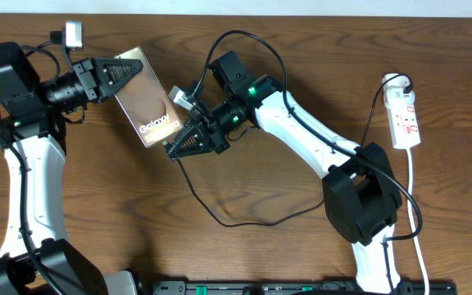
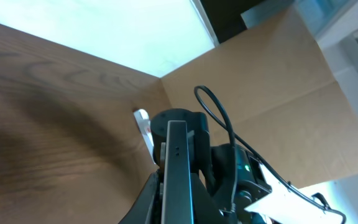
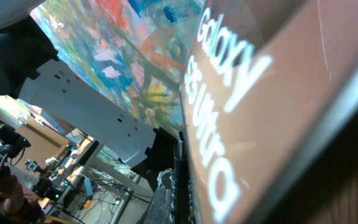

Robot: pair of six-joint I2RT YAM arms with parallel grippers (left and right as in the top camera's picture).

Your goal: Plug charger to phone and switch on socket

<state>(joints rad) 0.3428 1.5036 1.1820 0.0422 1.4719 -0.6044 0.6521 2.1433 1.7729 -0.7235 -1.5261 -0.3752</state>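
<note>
Wood-grain table (image 1: pixel 105 188) filled the overhead view, and the pieces read cleanly from left to right. At the far left, the left gripper (image 1: pixel 121 76) was clamped on the upper-left end of the phone (image 1: pixel 147 102). Its own wrist camera showed the handset edge-on between the fingers. The phone's long axis ran on a slant from that grip down toward the lower right, screen up, leaving the lower-right short end free. Just beside that free end sat the right gripper (image 1: pixel 177 149), its fingers drawn close together into a point. The charger (image 1: pixel 220 223) ran out from that point and looped across the table toward the right arm's base. It read as pinched on the cable's tip, with the connector itself just showing past the fingertips. The right wrist view was filled by the screen lettering at very close range, which fits a claw almost touching the phone. The port could not be seen in any view. By my judgement the next move turned on this line-up: the connector had to travel up and left along the phone's long axis into that short edge, while the left arm braced the other end. Well apart at the far right lay the socket (image 1: pixel 406 119), long axis running up and down the picture, nearer the right arm.
</note>
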